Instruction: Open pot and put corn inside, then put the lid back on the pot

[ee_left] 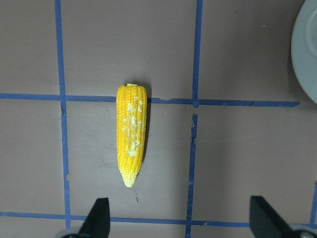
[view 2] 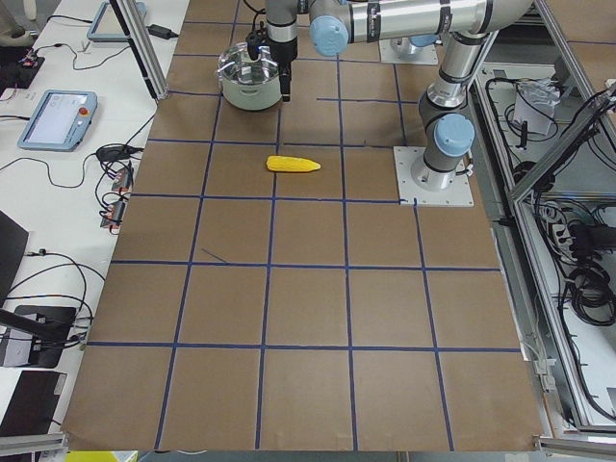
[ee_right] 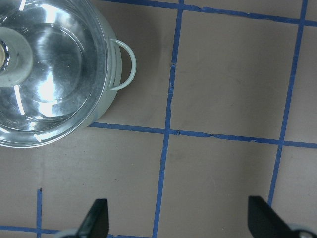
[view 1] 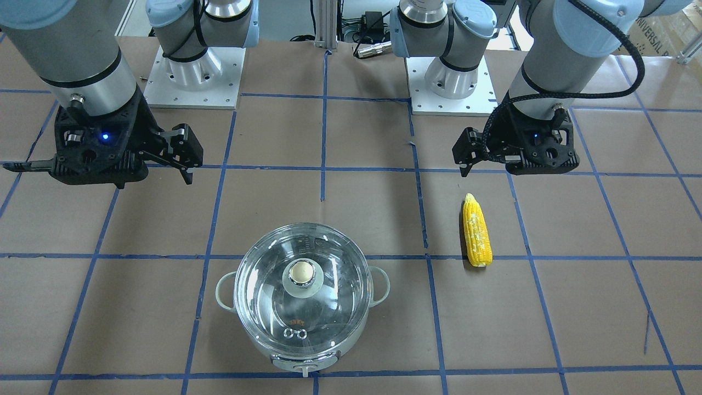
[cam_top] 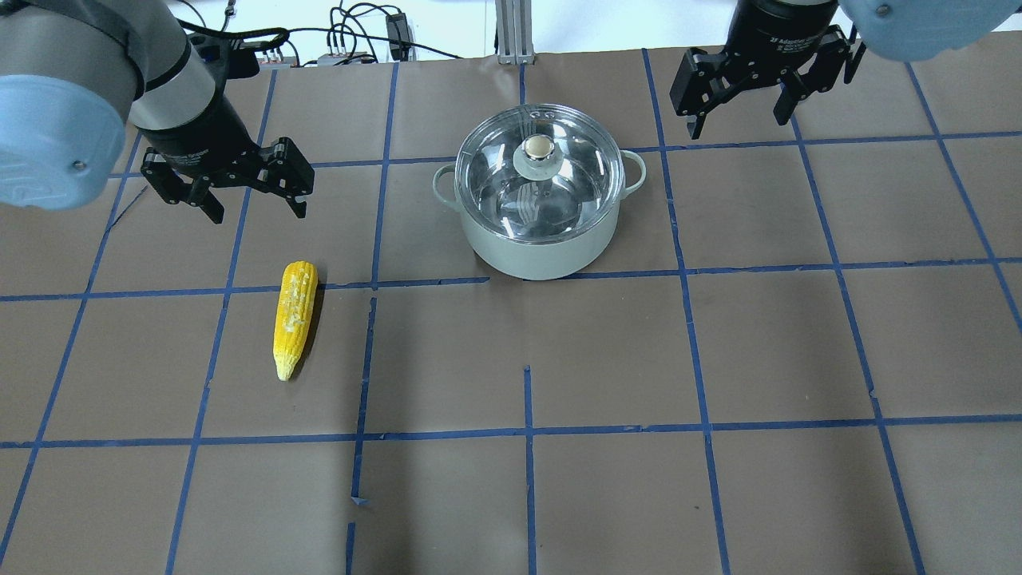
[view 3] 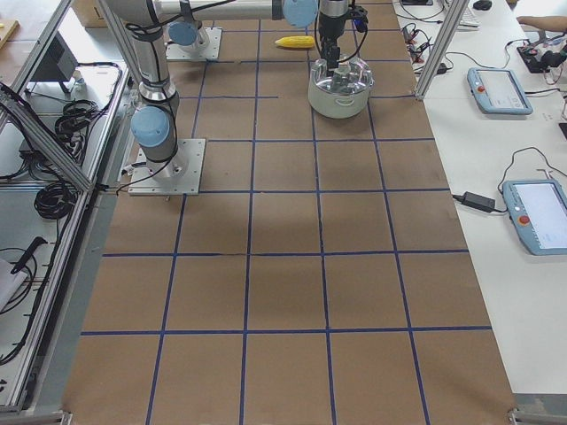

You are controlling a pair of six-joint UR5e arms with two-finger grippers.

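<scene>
The pot (cam_top: 543, 251) stands at the far middle of the table with the clear glass lid (cam_top: 559, 192) seated on it, knob (cam_top: 537, 147) up. The corn (cam_top: 294, 318) lies flat on the paper to the pot's left, pointed tip toward the robot; it also shows in the left wrist view (ee_left: 132, 133). My left gripper (cam_top: 257, 208) hovers open and empty high above the table near the corn. My right gripper (cam_top: 741, 120) hovers open and empty to the right of the pot, whose lid (ee_right: 49, 74) and side handle (ee_right: 124, 64) show in the right wrist view.
Brown paper with a blue tape grid (cam_top: 527, 431) covers the table. The two arm base plates (view 1: 192, 82) (view 1: 452, 88) stand at the robot's side. Cables (cam_top: 359, 32) lie past the far edge. Tablets (view 3: 500, 88) sit on the side bench.
</scene>
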